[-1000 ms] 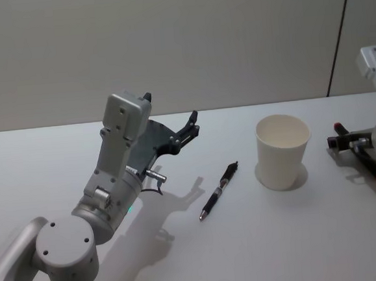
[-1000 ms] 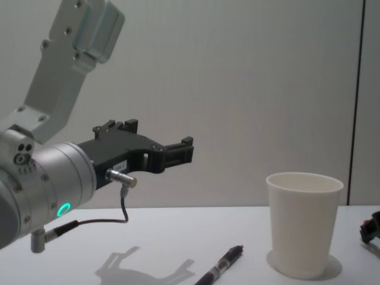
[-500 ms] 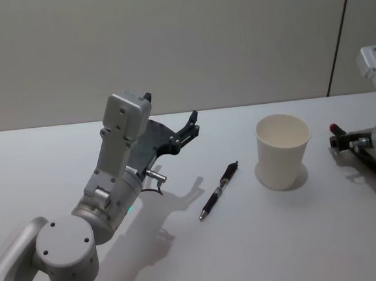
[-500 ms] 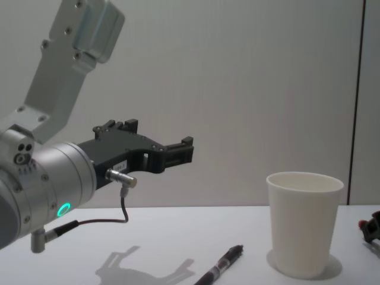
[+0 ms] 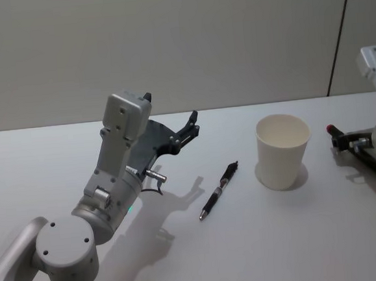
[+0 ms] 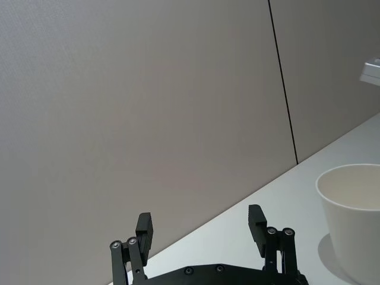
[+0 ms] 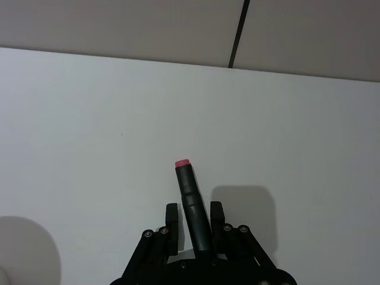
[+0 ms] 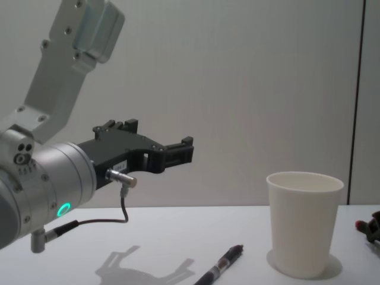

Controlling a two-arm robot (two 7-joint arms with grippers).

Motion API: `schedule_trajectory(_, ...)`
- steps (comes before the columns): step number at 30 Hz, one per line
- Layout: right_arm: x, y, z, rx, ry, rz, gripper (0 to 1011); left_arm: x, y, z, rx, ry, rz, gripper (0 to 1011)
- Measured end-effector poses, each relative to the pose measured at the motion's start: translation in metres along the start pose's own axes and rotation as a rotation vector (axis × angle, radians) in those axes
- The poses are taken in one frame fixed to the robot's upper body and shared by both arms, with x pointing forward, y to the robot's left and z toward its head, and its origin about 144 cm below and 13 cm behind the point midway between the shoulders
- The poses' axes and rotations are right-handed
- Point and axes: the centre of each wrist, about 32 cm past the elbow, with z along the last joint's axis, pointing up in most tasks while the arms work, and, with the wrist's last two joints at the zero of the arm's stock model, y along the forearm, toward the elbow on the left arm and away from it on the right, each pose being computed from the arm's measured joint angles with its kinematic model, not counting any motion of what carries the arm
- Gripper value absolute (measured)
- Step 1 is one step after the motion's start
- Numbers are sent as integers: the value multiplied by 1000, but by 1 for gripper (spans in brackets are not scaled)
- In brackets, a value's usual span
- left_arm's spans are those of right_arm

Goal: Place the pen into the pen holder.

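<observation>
Shifted slightly since a second ago, my right gripper sits near the table's right edge, clamped on a red-tipped pen. My left gripper hangs wide open (empty). The pen holder stands mid-table, and a black pen lies between it and my left gripper.

Your left gripper hangs raised and level, fingers spread wide; your right gripper sits low, fingers closed on a red-tipped marker.
</observation>
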Motion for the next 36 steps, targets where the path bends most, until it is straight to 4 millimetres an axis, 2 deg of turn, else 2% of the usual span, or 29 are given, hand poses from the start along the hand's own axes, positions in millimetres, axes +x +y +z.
schedule_trajectory(9,0,0,0,0,0,0,236,0,0,0,0,0,0,1001)
schedule_trajectory(11,0,0,0,0,0,0,187,0,0,0,0,0,0,1001)
schedule_trajectory(36,-4,-4,3,41,-17,-17,183,0,0,0,0,0,0,1001)
